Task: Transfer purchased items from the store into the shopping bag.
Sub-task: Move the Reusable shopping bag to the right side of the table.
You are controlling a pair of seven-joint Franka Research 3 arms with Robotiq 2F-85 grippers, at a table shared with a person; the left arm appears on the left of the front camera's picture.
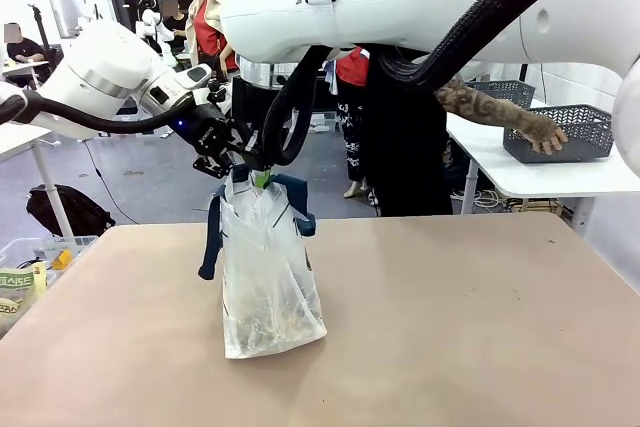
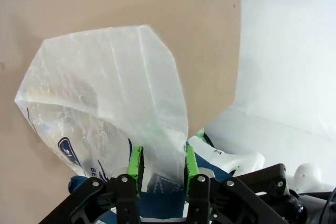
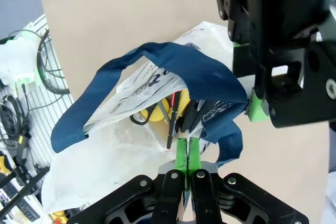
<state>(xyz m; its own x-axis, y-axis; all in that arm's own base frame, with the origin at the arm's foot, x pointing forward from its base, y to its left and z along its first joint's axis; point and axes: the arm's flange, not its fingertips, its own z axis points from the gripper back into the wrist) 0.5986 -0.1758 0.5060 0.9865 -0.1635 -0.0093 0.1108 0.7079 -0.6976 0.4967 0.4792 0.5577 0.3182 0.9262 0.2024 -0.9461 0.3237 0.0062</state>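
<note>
Above the bench (image 1: 450,347), left tool (image 2: 161,167) pinches the bag (image 1: 265,277) rim; right tool (image 3: 187,153) pressed together on the rim too; pens (image 3: 176,116) inside; a slipped grip would topple it.

shopping bag (image 1: 268,277) | upright, mouth open | pens (image 3: 181,114) inside

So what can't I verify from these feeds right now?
- Front view: the right claw, hidden behind the shopping bag top and its arm.
- Left wrist view: the bag's contents, blurred by its translucent wall.
- Right wrist view: how many pens are inside; a strap handle covers part of the mouth.
- Front view: what the far basket holds.
</note>
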